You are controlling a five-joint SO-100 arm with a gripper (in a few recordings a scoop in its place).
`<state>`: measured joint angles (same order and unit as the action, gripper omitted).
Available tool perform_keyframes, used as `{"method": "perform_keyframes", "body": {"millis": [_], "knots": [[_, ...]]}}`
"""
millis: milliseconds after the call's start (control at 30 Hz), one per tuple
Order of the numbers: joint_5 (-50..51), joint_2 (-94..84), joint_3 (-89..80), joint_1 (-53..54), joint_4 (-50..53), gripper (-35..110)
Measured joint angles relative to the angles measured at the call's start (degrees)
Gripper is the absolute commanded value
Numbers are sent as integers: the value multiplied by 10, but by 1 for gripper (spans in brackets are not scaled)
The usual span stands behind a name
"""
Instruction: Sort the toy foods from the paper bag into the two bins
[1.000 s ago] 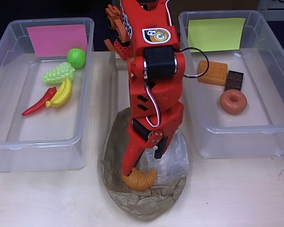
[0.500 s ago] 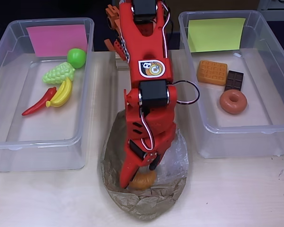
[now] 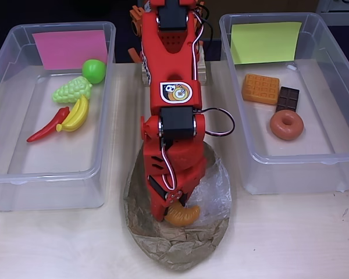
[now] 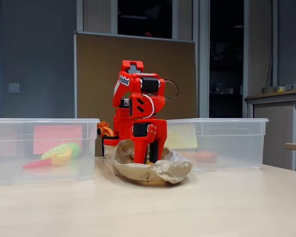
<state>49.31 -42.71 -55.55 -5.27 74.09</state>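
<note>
Reaching down into the paper bag (image 3: 177,247), the end effector (image 3: 173,210) meets the croissant (image 3: 182,215) just right of its tips (long axis crosswise); grip unclear.

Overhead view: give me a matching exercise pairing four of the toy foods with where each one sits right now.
Things:
1. croissant
2. donut
3. green apple
4. red chili

Places:
A. in the bin with the pink note, right below that note
B. on the paper bag, at the gripper
C. in the bin with the yellow-green note, nearest the viewer among its toys
D. in the pink-note bin, lowest and leftmost of its toys

Pairs: 1-B, 2-C, 3-A, 4-D
</note>
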Motion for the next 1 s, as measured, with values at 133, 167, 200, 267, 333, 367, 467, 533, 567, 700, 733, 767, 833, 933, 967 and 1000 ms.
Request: {"method": "perform_keyframes", "body": {"millis": [133, 167, 200, 267, 333, 367, 467, 533, 567, 700, 733, 767, 833, 933, 967, 1000], "knots": [[18, 2, 39, 0, 48, 7], [25, 2, 50, 0, 64, 7], [34, 2, 63, -1, 78, 7], [54, -6, 80, -6, 128, 6], [92, -24, 91, -11, 182, 6], [114, -39, 92, -15, 201, 6], [181, -97, 93, -33, 274, 6], [227, -154, 62, -51, 294, 5], [250, -183, 42, -62, 297, 5], [359, -303, -55, -103, 302, 4], [382, -332, -79, -114, 304, 4], [410, -361, -105, -127, 303, 4], [470, -417, -148, -162, 304, 4], [548, -476, -179, -221, 307, 4], [574, -492, -182, -244, 306, 4], [599, -506, -189, -267, 303, 4]]}}
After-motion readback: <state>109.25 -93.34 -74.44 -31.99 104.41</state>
